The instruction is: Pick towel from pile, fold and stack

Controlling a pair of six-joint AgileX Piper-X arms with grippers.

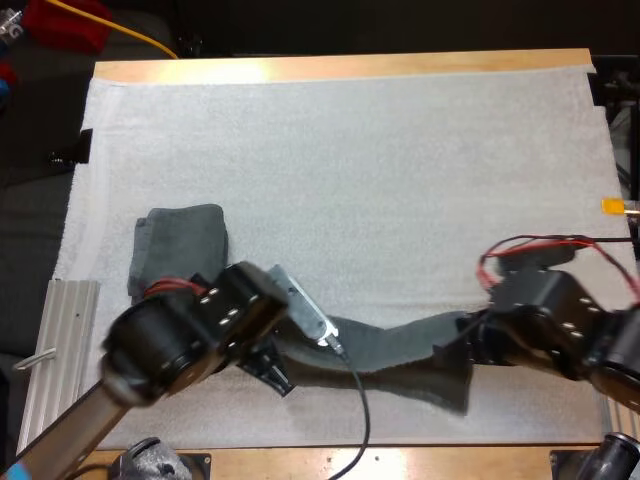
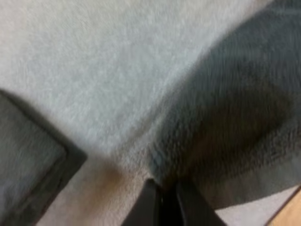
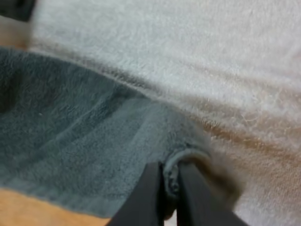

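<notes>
Now, towel [image 1: 395, 350]: stretched along the mat's [image 1: 400, 150] near edge, between both grippers.
Left gripper [image 2: 162, 186]: pinching one towel end.
Right gripper [image 3: 171, 172]: pinching the other.
Folded towel [image 1: 180, 245]: mat's left side.

A stretched towel [image 1: 395, 350] spans the mat's [image 1: 400, 180] near edge, folded towel [image 1: 180, 240] left.

High view looks down from behind; both wrist views face the towel [image 1: 400, 345] closely.
</notes>
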